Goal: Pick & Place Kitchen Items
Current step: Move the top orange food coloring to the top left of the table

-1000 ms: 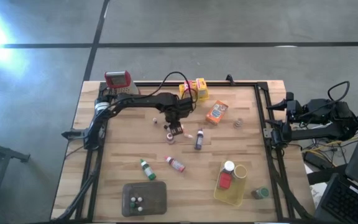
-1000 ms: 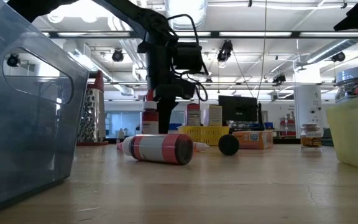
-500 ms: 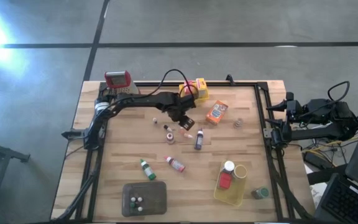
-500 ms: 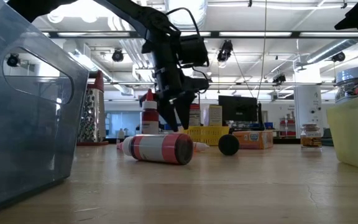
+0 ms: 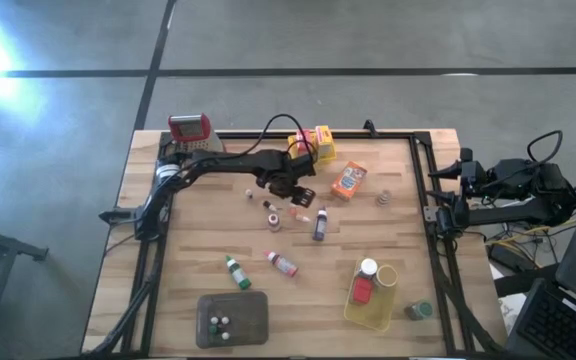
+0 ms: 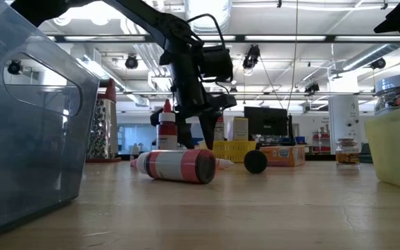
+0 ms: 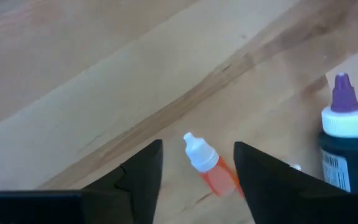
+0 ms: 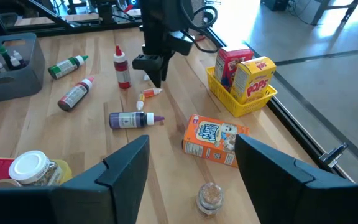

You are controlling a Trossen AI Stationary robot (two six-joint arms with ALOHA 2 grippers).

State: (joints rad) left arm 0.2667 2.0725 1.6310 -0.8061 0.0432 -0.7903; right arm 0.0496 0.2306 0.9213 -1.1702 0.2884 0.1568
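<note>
L gripper [image 7: 197, 148] has shifted in the last sec: it was hanging by the upright red-cap bottle [image 5: 271, 220] w/ fingers close together. Now it sits a bit further toward the yellow basket of boxes [image 5: 313, 143], tilted, w/ its fingers spread. The L wrist view shows why: the little orange dropper bottle [image 7: 209, 168], white cap, lies flat on the table right between the two dark fingers. The claw is wide and holds nothing, and there's no contact yet. Looks like a re-aim, so the dropper is prob the next pick and the red-cap one is left standing for now. The purple-cap bottle [image 7: 347, 149] lies just beside it, so the fingers may bump it on the way down. R gripper [image 8: 192, 140] is parked off the table's right edge, fingers apart and empty. Plenty is still loose on the table, e.g. the green-cap bottle [image 5: 234, 271] and the orange box [image 8: 214, 139], so the job is far from done. Writing: the purple-cap bottle has a barcode-type strip, but it's not readable. The yellow box [image 8: 253, 78] carries red lettering, maybe "Pops", can't confirm. The orange box has a blue logo that's illegible.
</note>
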